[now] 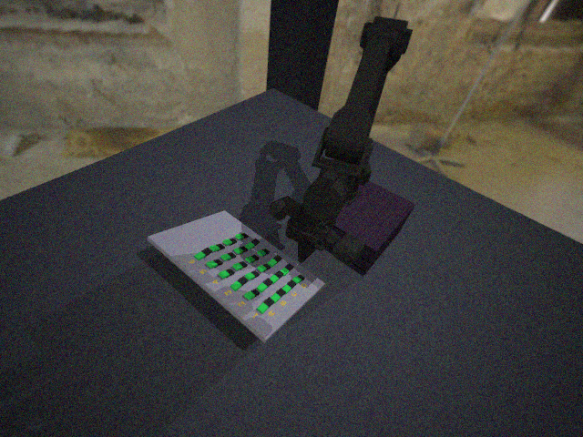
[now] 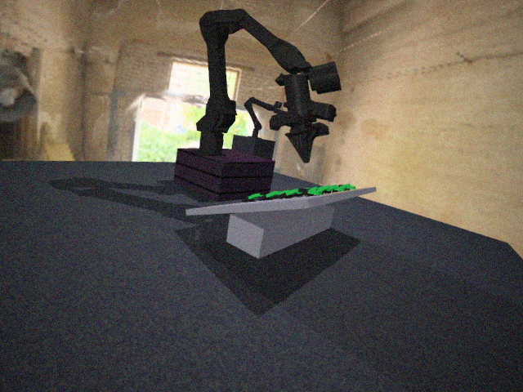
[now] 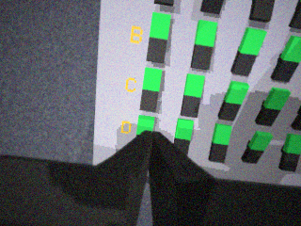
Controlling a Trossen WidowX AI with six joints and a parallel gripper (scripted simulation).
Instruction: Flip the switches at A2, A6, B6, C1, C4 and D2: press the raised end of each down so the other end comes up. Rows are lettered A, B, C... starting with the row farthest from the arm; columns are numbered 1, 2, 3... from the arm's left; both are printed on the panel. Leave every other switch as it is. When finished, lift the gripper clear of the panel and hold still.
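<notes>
A grey slanted panel point(image 1: 188, 233) point(image 2: 253, 206) point(image 3: 115, 71) carries rows of green-and-black rocker switches point(image 1: 244, 272) point(image 2: 304, 192). In the wrist view the letters B, C and D stand down its left edge. Switch C1 point(image 3: 151, 88) and switch D2 point(image 3: 183, 130) show their green halves on the far side. My gripper point(image 1: 303, 256) point(image 2: 305, 159) point(image 3: 150, 138) is shut with nothing in it. It hangs clearly above the panel, over the near-left corner. In the wrist view its tip covers the near part of switch D1 point(image 3: 146, 123).
The arm stands on a dark purple base block point(image 1: 376, 216) point(image 2: 223, 168) just behind the panel. A grey pedestal point(image 2: 274, 232) lifts the panel off the dark table point(image 1: 424, 329). The arm's shadow falls across the panel's right switches.
</notes>
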